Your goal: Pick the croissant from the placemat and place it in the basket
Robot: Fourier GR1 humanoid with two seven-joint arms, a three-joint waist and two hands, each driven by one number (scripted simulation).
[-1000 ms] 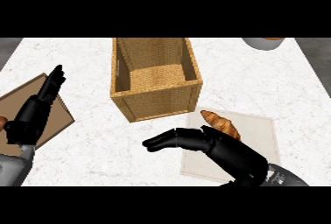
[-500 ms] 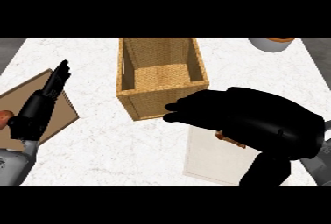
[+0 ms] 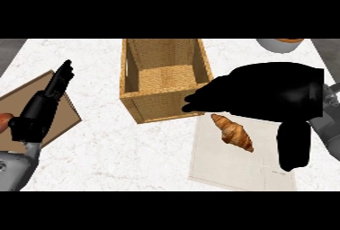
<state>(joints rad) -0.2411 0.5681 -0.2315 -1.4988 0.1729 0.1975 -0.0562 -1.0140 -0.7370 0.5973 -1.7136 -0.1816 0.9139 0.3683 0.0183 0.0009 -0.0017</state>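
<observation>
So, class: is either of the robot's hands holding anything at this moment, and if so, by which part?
Nothing is held. The croissant lies free on the placemat, just below the right hand. The left hand rests open at the left.

— What does the desk (image 3: 100, 148) look like?
— White, marbled. A woven basket (image 3: 163, 83) stands on it near the middle, with a pale placemat (image 3: 232, 164) just beside it.
— And at the edges?
— A brown board (image 3: 60, 114) lies at the left, and a bowl (image 3: 282, 44) sits at the far right.
</observation>
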